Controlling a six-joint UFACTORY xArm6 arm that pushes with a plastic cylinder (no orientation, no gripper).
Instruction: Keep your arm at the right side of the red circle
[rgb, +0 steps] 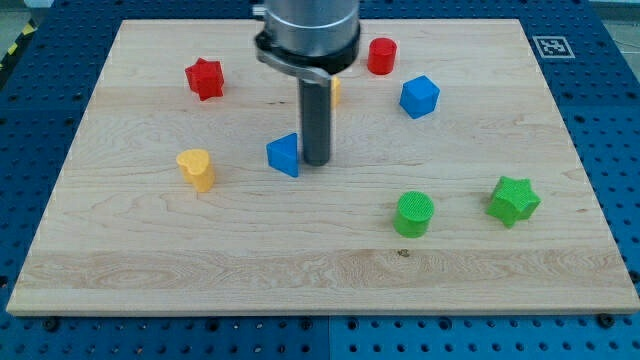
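The red circle (381, 55) is a short red cylinder near the view's top, right of centre on the wooden board (150, 250). My tip (317, 161) rests on the board near the middle, well below and to the left of the red circle. The tip stands just right of the blue triangle (285, 154), close to touching it. The arm's body hides part of a yellow block (337, 92) behind the rod.
A red star (205, 78) lies at the upper left, a yellow heart (197, 168) at the left, a blue cube (419, 96) right of the red circle. A green cylinder (414, 213) and a green star (514, 200) sit at the lower right.
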